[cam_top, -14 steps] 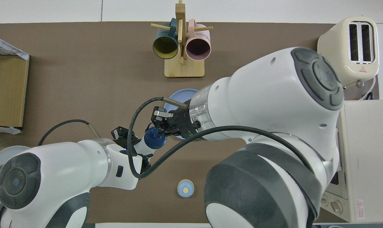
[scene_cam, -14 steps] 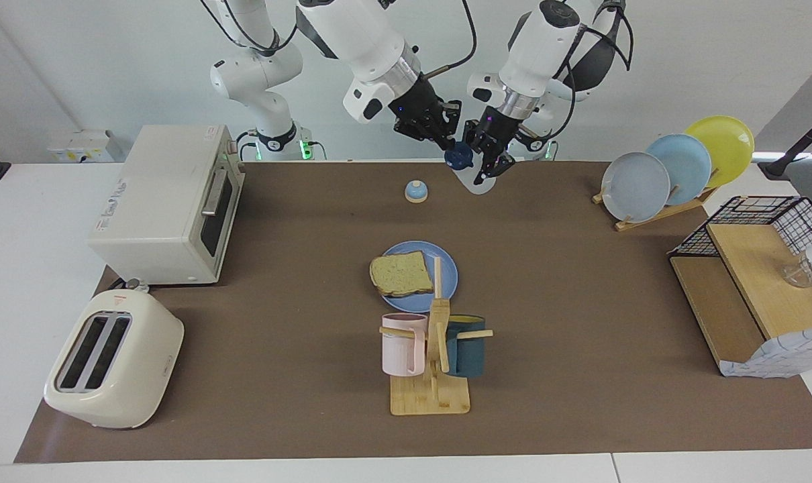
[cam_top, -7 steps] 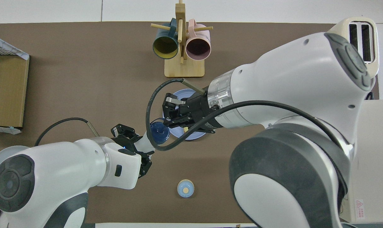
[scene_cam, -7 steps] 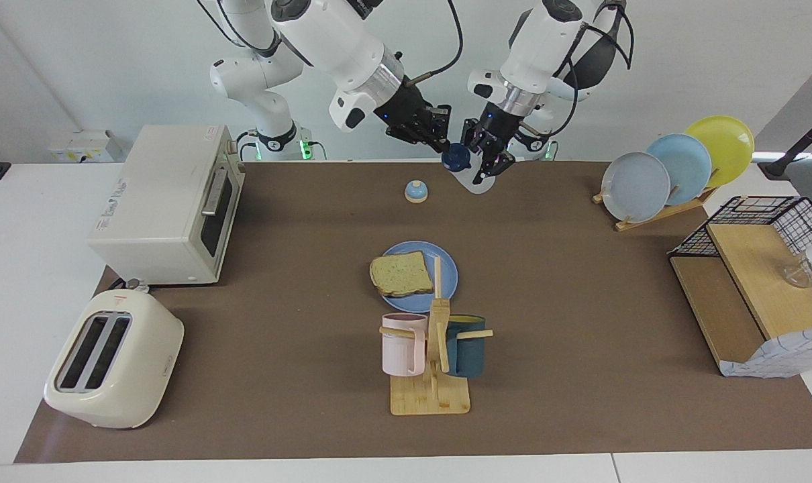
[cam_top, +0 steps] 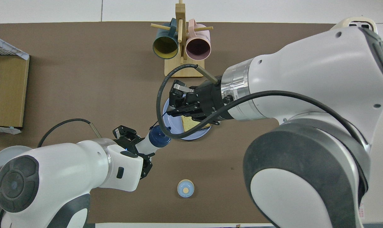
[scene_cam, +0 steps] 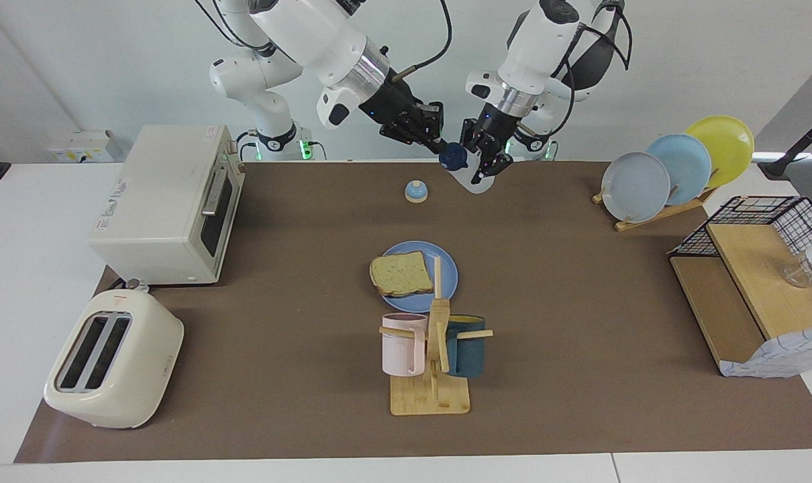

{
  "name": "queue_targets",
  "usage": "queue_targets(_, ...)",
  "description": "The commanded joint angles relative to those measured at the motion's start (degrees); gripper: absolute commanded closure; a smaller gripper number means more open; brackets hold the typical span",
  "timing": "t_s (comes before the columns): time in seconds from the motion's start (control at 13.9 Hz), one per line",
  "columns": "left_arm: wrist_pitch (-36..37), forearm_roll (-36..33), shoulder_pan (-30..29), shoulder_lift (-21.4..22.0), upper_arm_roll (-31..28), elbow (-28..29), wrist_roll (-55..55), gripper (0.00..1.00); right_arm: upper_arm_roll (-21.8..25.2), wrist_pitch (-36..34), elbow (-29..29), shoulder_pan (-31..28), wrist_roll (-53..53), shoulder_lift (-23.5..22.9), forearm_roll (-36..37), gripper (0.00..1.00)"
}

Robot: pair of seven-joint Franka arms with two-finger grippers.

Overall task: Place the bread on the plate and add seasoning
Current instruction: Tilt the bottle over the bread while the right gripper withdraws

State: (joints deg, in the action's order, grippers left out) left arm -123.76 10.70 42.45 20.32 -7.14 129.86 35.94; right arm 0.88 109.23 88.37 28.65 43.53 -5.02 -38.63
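Note:
The bread lies on the blue plate in the middle of the table, partly hidden under my right arm in the overhead view, where a strip of bread and some of the plate's rim show. My left gripper is shut on the seasoning bottle. It holds the bottle tilted in the air over the middle of the table. The navy cap points at my right gripper, which hangs close beside it with the end of the cap's thin strap in it.
A small blue bell stands near the robots' edge. The mug rack is just beyond the plate from the robots. A toaster oven and a toaster stand at the right arm's end. A plate rack and a wire shelf stand at the left arm's end.
My right gripper has lifted and drawn back from the bottle's cap, and its arm has swung higher. My left gripper keeps the bottle in almost the same place.

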Motion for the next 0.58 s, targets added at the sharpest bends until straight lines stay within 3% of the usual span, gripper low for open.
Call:
queue_targets(0.0, 0.54, 0.55, 0.27, 1.21, -0.6, 1.45, 0.98, 1.0, 0.35, 0.11, 2.67, -1.05, -4.66, 2.12, 3.53, 0.0)
queue_targets(0.22, 0.45, 0.55, 0.27, 1.21, -0.6, 1.45, 0.98, 1.0, 0.44, -3.56, 3.21, -1.66, -7.3, 2.82, 20.4, 0.0)
queue_targets(0.5, -0.34, 0.55, 0.09, 1.12, -0.6, 1.37, 0.8, 1.0, 0.44, -13.05, 2.25, -12.1, -24.23, 2.65, 28.58, 0.0)
